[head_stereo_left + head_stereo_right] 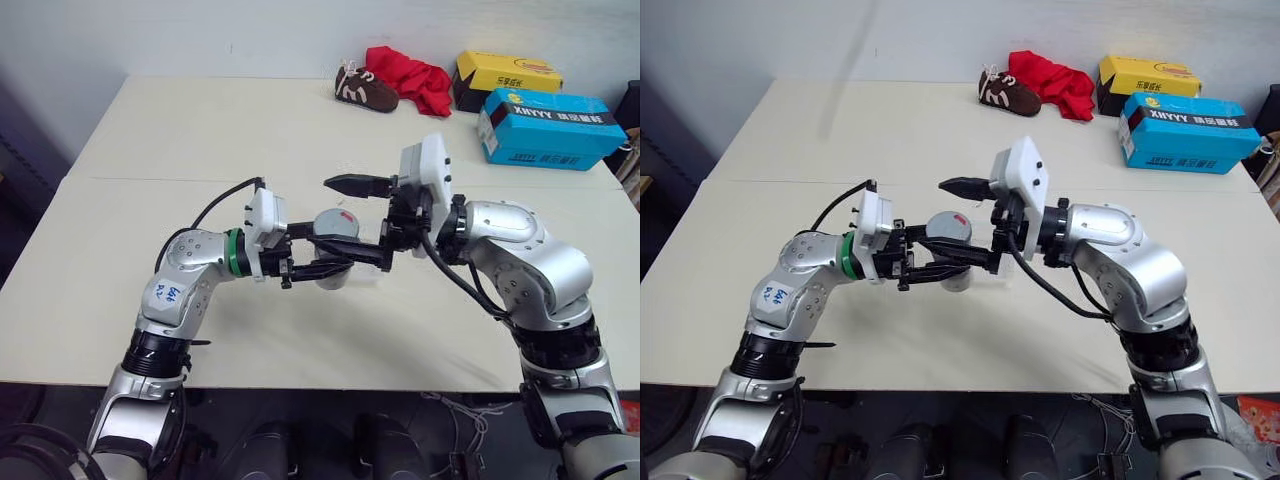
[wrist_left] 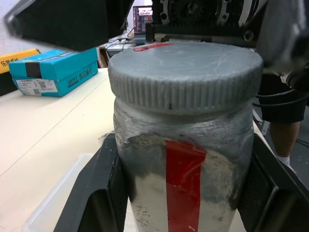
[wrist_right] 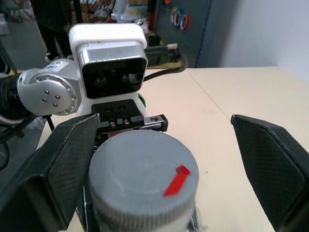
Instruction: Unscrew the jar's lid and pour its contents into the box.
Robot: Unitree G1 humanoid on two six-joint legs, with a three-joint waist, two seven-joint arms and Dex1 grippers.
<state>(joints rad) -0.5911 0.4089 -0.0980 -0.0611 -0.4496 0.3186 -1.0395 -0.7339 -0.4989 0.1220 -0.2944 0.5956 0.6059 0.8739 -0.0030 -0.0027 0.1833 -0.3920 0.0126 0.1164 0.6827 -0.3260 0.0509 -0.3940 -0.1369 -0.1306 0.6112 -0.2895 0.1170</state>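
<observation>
The left tool (image 1: pixel 325 262) is closed on the jar (image 1: pixel 333 250) and holds it upright above the worktop (image 1: pixel 120 250), near the middle. The grey lid (image 3: pixel 144 180) is on the jar, its red mark facing up. The right tool (image 1: pixel 365 220) stands wide open around the lid — one finger (image 3: pixel 55 164) is close beside it, the other finger (image 3: pixel 273 162) is well apart. A corner of the clear box (image 2: pixel 58 195) lies on the worktop under the jar.

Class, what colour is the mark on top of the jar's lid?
Red, on the grey lid; it shows best in the right wrist view.
</observation>
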